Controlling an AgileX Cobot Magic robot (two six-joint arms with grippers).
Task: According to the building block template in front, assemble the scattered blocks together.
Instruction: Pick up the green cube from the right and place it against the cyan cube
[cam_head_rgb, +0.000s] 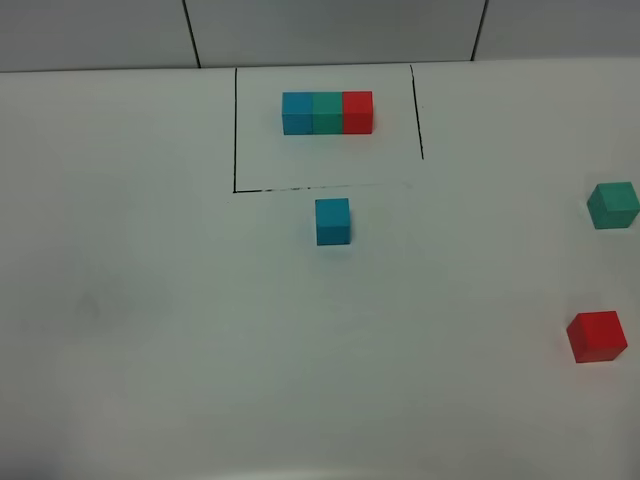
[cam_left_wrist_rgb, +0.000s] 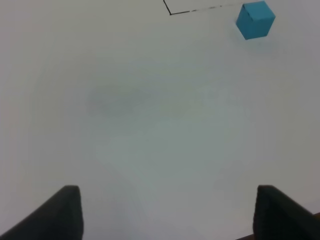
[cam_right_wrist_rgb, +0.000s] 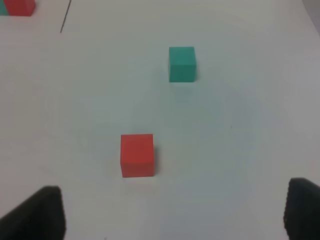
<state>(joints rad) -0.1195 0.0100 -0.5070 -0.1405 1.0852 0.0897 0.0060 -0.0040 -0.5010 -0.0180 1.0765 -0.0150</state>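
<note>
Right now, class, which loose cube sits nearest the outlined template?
The blue cube, just outside the outline around the template; the green cube and red cube lie far off to the right.

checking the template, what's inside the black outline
Inside the outline sits one tight row: blue cube, green cube, red cube. Nothing covers them; their undersides and far sides are hidden.

- Blue cube (cam_head_rgb: 333, 221) stands alone just outside the drawn outline (cam_head_rgb: 236, 130), with bare tabletop (cam_head_rgb: 150, 330) on its left, right and near sides.
- Teal-green cube (cam_head_rgb: 612, 205) and red cube (cam_head_rgb: 597, 336) stand well apart at the right, with an open gap between them.
- Template row (cam_head_rgb: 327, 113): its cubes touch, so the only way past is around it.
- Left tool (cam_left_wrist_rgb: 167, 192) and right tool (cam_right_wrist_rgb: 175, 187) are spread wide over bare tabletop.
</note>
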